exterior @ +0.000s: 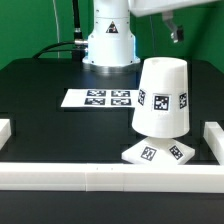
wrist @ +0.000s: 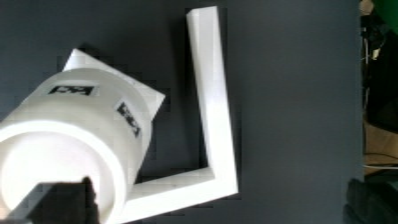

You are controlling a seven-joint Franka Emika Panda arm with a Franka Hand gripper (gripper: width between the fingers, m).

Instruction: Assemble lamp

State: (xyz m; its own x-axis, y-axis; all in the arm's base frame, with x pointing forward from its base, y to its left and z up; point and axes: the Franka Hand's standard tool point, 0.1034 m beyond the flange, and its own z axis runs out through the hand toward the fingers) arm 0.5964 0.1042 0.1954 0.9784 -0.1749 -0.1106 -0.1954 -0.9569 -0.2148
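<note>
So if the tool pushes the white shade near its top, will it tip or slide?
Probably tip: the shade stands tall on the small square base, so a high push levers it. It looks like rigid, light plastic, so it may shift easily. Its smooth tapered wall could slip.

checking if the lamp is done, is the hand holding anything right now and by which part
Nothing is held. The hand is up in the air, apart from the shade, which stands on the base on its own.
</note>
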